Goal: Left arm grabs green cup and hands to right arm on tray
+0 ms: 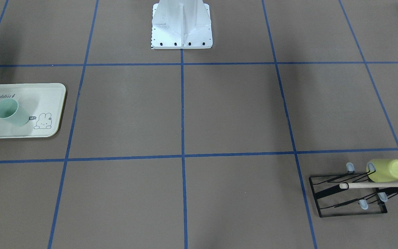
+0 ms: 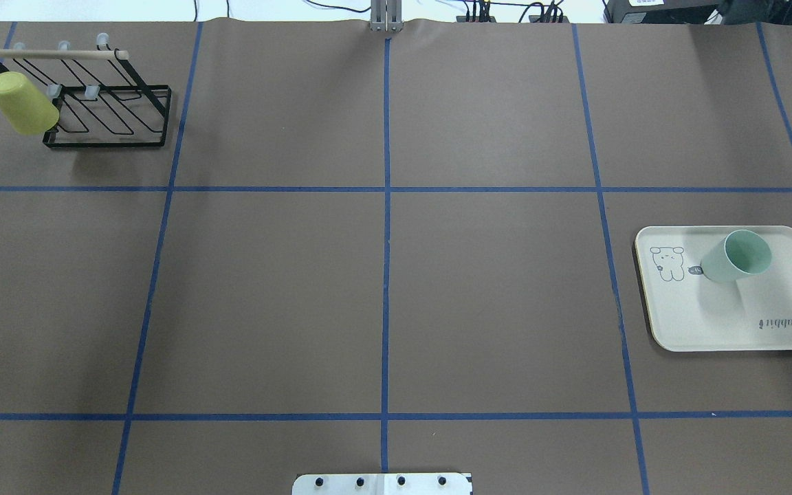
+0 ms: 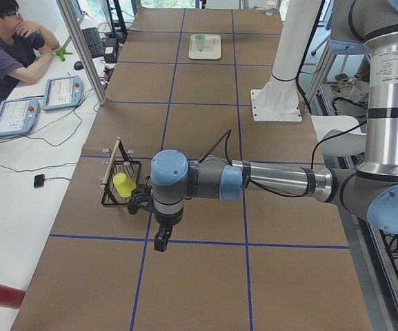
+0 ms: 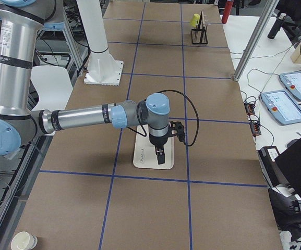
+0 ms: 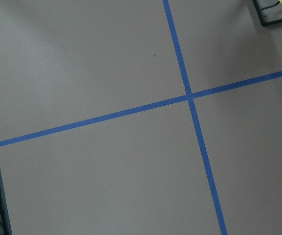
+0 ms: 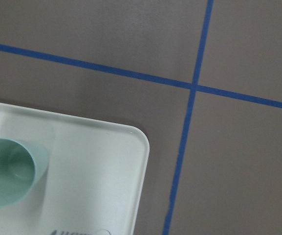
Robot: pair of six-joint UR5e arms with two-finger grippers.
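The green cup [image 2: 736, 256] stands open end up on the tray [image 2: 712, 323], next to the bunny drawing. It also shows in the front view [image 1: 10, 112] and the right wrist view [image 6: 11, 171]. The right arm's gripper [image 4: 160, 156] hangs above the tray [image 4: 142, 156] and touches nothing; I cannot tell whether it is open or shut. The left arm's gripper [image 3: 161, 241] hangs above bare table beside the rack, empty-looking; I cannot tell its state. Neither gripper shows in the overhead or front views.
A yellow-green cup [image 2: 23, 104] hangs on a black wire rack [image 2: 107, 141] with a wooden bar at the far left corner. The robot's white base [image 1: 181, 27] stands at the table's near edge. An operator [image 3: 5, 48] sits beside the table.
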